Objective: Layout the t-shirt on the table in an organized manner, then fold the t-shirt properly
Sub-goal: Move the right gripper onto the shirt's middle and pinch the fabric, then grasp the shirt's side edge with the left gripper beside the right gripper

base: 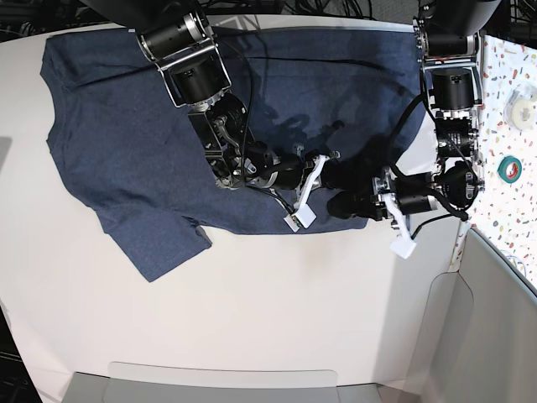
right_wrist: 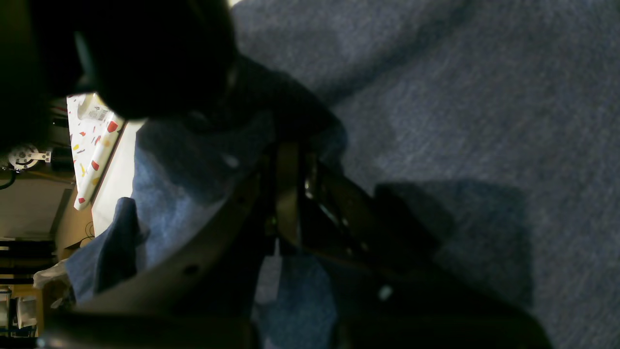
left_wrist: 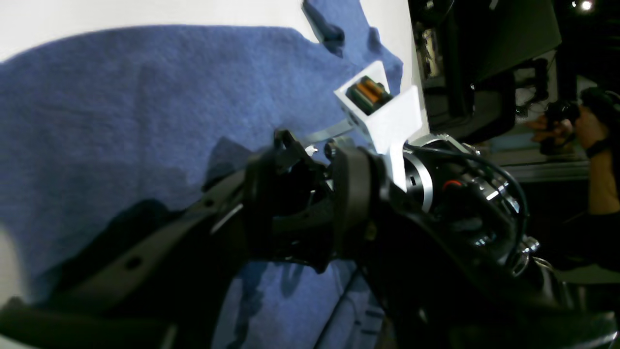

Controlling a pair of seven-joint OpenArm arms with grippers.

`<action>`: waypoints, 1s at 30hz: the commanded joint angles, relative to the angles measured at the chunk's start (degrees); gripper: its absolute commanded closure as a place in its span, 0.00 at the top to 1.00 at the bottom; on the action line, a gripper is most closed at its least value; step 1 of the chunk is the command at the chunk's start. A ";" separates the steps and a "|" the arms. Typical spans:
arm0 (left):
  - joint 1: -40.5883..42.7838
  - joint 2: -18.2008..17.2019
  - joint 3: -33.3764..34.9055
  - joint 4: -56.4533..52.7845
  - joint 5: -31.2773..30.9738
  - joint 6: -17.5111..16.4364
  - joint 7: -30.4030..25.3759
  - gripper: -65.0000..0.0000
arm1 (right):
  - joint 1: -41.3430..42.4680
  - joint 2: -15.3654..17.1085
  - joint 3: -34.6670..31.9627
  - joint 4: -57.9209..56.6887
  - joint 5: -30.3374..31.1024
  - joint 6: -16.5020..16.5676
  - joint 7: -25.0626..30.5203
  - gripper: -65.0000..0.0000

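One t-shirt [base: 126,159], dark navy, lies spread across the upper half of the white tabletop [base: 252,319], plain face up with no lettering in sight; one sleeve sticks out at the lower left in the base view, and the hem side runs to the right-hand edge beside the speckled strip [base: 512,126]. Two arms reach in and meet over the shirt's lower edge right of centre. The right tool [base: 329,178] is closed tight; the right wrist view shows cloth beneath its fingers [right_wrist: 290,194], though whether it holds any, and how much, cannot be told. The left tool [base: 346,203] stands fairly wide just beside it over the same edge, gripping nothing visible. Judged step: taking the bottom edge at two points to begin folding. Doing it well calls for each tool to close on one layer only, well apart from the other one, both then lifting evenly and carrying the edge straight so the cloth does not skew or drag the sleeve. Count: one t-shirt, one tabletop, two arms, two tools, one speckled strip, two rolls of tape [base: 508,168] on that strip.
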 commanded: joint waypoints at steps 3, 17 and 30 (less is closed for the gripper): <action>-1.37 -3.69 -6.73 6.06 4.44 0.09 -0.82 0.28 | -0.78 0.26 0.14 -1.21 -0.28 -1.54 -2.77 0.00; 8.56 -6.68 -8.40 5.53 28.35 2.37 -3.85 0.01 | -1.48 0.26 0.05 -1.21 -0.28 -1.54 -2.77 0.00; 11.20 -6.59 -2.95 5.53 33.71 2.29 -7.19 0.01 | -1.57 0.26 0.05 -1.21 -0.28 -1.54 -2.94 0.00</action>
